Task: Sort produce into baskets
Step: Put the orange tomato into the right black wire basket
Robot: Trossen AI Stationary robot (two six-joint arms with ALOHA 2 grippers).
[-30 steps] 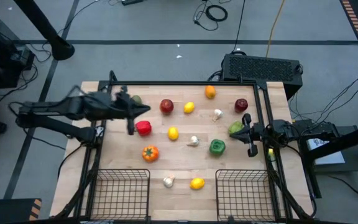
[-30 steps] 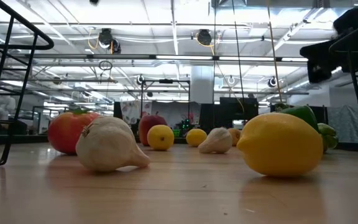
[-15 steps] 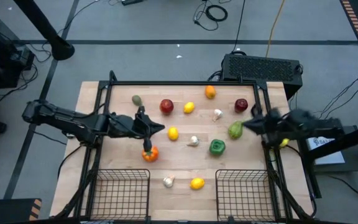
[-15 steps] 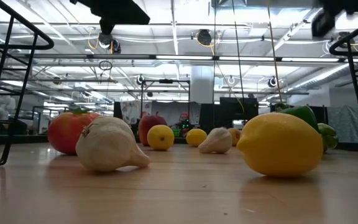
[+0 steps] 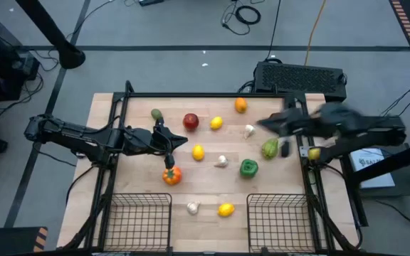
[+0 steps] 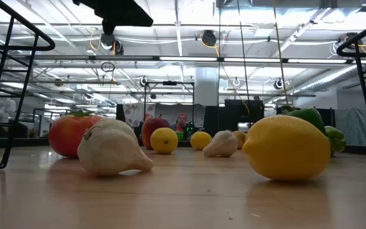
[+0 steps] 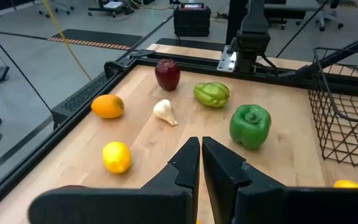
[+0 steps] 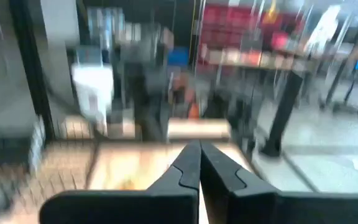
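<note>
The produce lies scattered on the wooden table (image 5: 137, 181): two red apples (image 5: 191, 121), lemons (image 5: 216, 123) (image 5: 198, 151) (image 5: 225, 209), an orange (image 5: 240, 105), garlic bulbs (image 5: 249, 131) (image 5: 221, 161) (image 5: 193, 207), green peppers (image 5: 248, 168) (image 5: 270, 148) and an orange tomato (image 5: 171, 175). Two black wire baskets (image 5: 139, 220) (image 5: 277, 220) stand at the near edge. My left gripper (image 5: 184, 142) (image 7: 200, 149) hangs shut and empty above the table's left middle, pointing toward the right edge. My right gripper (image 5: 263, 123) (image 8: 199, 149) is shut, empty and raised high over the right side.
A black frame (image 5: 212, 94) rims the table's far and side edges. A small dark green piece (image 5: 156, 114) lies at the far left. Something yellow (image 5: 314, 153) shows under the right arm at the right edge. In the low view a garlic bulb (image 6: 113, 147) and a lemon (image 6: 286, 147) lie nearest.
My left gripper has sunk and reached toward the table's right, now covering the red pepper, then held still. My right gripper has risen steeply from the right edge, swinging toward the far edge and over the table, and now hides the right-hand red apple. Both stayed shut.
</note>
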